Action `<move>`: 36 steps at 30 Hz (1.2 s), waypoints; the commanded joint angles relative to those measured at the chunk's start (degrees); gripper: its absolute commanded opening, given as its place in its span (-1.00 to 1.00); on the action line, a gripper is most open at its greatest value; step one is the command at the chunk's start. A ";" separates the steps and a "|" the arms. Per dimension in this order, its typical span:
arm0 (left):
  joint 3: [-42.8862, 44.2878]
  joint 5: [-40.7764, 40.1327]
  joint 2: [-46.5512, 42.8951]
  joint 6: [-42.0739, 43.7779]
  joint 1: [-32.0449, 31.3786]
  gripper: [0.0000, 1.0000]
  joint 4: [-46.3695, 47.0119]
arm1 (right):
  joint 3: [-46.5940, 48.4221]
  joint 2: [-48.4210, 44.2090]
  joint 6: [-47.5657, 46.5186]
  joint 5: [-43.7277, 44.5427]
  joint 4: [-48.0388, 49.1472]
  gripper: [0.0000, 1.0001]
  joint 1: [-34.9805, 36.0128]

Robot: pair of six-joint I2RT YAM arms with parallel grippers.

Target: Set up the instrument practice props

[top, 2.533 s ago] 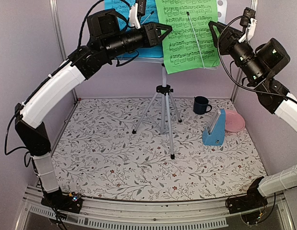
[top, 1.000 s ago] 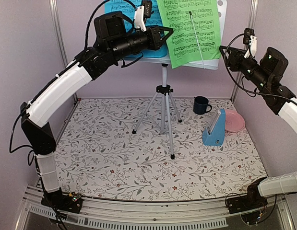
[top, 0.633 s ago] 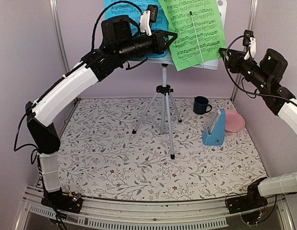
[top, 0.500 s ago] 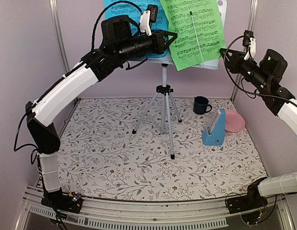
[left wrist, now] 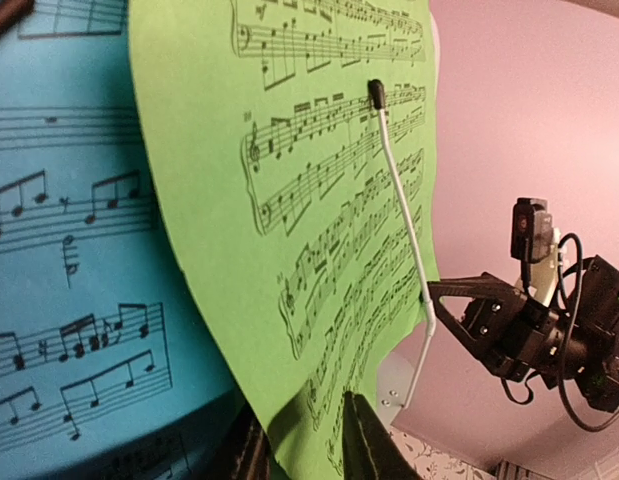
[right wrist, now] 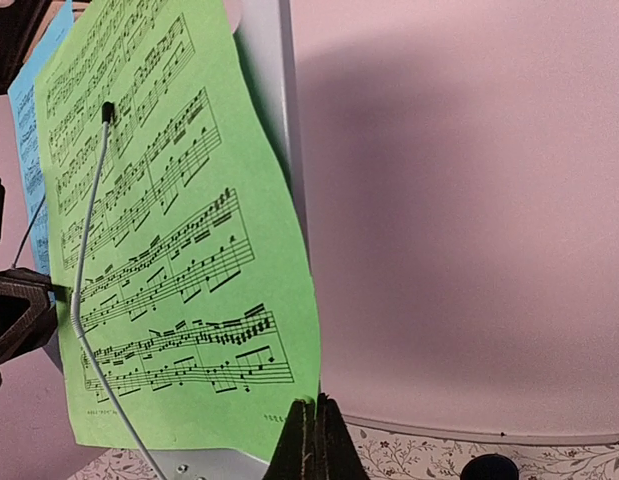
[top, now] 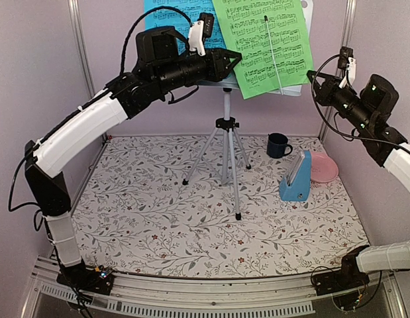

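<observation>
The pale music stand (top: 304,10) on its silver tripod (top: 228,142) stands at the back. On it are a blue music sheet (top: 166,9) and a tilted green music sheet (top: 261,40) under a white wire (top: 274,50). My left gripper (top: 234,61) is open. Its jaws straddle the green sheet's (left wrist: 289,150) lower left edge, one finger behind and one in front (left wrist: 364,445). My right gripper (top: 310,75) is shut on the green sheet's (right wrist: 169,250) lower right corner. The blue metronome (top: 297,177) stands on the table.
A dark blue mug (top: 277,144) stands behind the metronome, and a pink plate (top: 324,169) lies to its right. Metal frame posts (top: 82,59) rise at both back corners. The tripod legs spread over the middle of the floral cloth (top: 158,218).
The right gripper has moved down and slightly right and closed on the green sheet's lower right corner. The left gripper has pushed in at the sheet's left edge. The sheet's bottom has swung right and it now hangs tilted.
</observation>
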 commanded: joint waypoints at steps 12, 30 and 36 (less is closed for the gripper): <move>-1.82 -3.96 -0.71 -0.53 -2.26 -1.00 3.86 | -3.56 -2.57 2.37 -0.75 3.24 -1.00 -0.26; 8.90 -6.28 5.21 3.79 -0.61 -1.00 0.23 | -6.39 -1.32 6.97 -6.37 7.41 -1.00 -0.26; 8.92 -6.95 4.69 4.65 -0.27 -1.00 0.11 | -6.13 0.18 8.35 -8.28 8.74 -1.00 -0.23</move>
